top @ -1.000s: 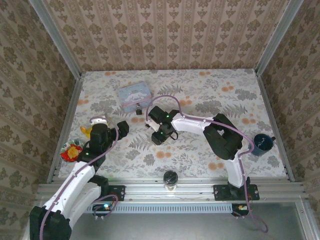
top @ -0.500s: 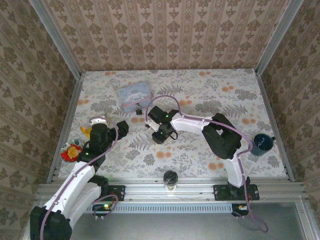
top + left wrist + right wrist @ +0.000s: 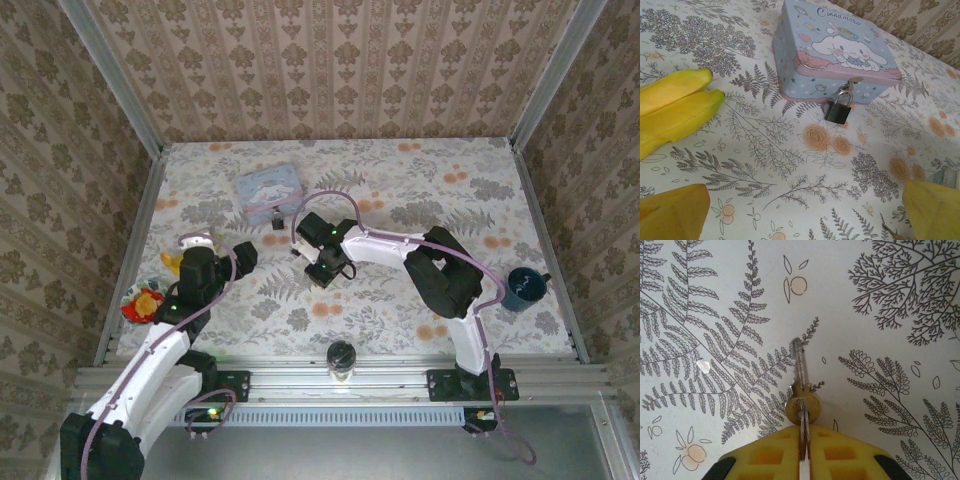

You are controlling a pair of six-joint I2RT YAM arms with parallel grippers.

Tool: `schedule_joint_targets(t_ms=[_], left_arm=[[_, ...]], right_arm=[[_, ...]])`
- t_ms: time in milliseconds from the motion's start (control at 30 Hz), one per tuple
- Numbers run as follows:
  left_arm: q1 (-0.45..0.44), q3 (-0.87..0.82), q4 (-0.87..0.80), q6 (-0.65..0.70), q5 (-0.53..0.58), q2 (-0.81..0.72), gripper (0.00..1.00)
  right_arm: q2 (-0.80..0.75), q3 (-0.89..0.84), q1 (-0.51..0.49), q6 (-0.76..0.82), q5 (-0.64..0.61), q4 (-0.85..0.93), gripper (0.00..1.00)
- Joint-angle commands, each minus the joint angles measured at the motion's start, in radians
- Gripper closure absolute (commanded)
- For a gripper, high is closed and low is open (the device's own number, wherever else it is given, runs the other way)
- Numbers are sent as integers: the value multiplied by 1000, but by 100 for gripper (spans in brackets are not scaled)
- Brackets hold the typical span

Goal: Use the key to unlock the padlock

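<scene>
Closing on the thin ring through the round head of the key (image 3: 799, 375): the right hand (image 3: 803, 440), yellow pads (image 3: 765, 455) nearly together. Blade sticking straight out ahead of the pads, low over the fern-print cloth (image 3: 900, 405). No telling whether the tip touches the cloth.

Spread wide open: the left hand (image 3: 805, 215), one yellow finger (image 3: 935, 210) at each side of its view.

Straight ahead of the left hand, well past the fingertips: the padlock (image 3: 837, 111), small and dark. Shackle hooked through the latch on the front of the pale blue tin (image 3: 835, 50), body down against the cloth at the foot of the tin.

From above, padlock beyond the right hand and off to its left, near but apart. Sideways it lies between the two hands, farther out than either, with the tin just beyond it.

Back behind the right hand, at the near edge: a dark round device on the rail. Well off to that hand's right: a dark blue cup (image 3: 524, 287). Behind the left hand, to its left: a patterned bowl with red and yellow things in it.
</scene>
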State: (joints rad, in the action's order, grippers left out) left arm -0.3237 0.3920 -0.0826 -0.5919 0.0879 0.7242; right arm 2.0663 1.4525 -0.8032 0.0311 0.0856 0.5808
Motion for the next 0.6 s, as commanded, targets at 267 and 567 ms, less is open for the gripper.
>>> schedule_joint_targets(t_ms=[267,567], left_arm=[[17,22,-32,-20,-22,-37,0],[21,23,-51,-33,-28,-60,0]], right_arm=[[-14,18,-8,25,-38,37,99],[-70,3,-9,33,-78,24,100]])
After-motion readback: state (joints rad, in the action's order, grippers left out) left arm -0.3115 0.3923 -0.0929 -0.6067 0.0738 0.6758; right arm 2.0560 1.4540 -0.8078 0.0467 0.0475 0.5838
